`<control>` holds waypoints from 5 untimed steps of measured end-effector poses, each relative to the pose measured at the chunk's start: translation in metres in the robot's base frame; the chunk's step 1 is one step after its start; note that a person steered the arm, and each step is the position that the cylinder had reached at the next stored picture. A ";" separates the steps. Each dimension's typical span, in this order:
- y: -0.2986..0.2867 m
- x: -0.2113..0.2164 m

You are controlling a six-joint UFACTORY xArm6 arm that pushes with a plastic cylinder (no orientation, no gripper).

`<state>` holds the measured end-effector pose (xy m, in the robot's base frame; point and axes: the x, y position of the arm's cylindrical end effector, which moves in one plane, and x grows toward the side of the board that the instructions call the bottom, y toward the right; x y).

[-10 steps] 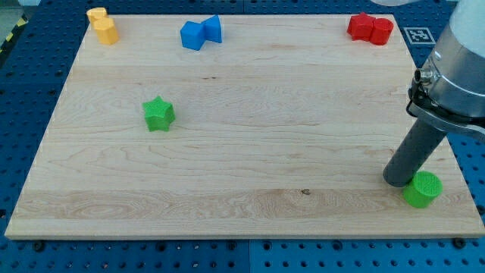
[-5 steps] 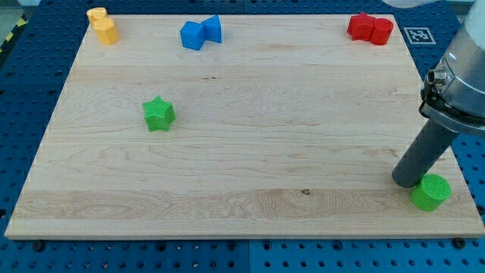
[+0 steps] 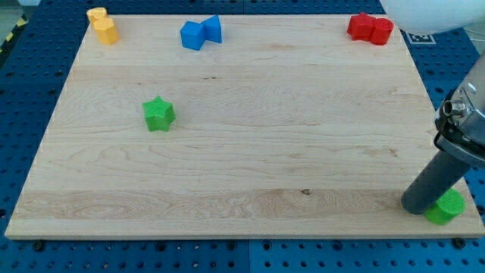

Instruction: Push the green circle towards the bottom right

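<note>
The green circle (image 3: 446,208) lies at the board's bottom right corner, close to the bottom edge and the right edge. My tip (image 3: 416,206) rests on the board just to the left of it, touching its left side. The rod partly covers the circle's upper left part.
A green star (image 3: 158,114) lies left of the middle. Two yellow blocks (image 3: 102,25) sit at the top left corner. Two blue blocks (image 3: 201,32) touch at the top, left of centre. Two red blocks (image 3: 370,29) touch at the top right. The wooden board (image 3: 242,152) ends just beyond the circle.
My tip has moved down and to the right, and the green circle has slid ahead of it towards the bottom right corner. The other blocks have not moved.
</note>
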<state>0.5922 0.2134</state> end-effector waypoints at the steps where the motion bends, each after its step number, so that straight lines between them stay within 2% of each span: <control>1: 0.000 0.003; 4: -0.007 0.003; 5: -0.052 0.000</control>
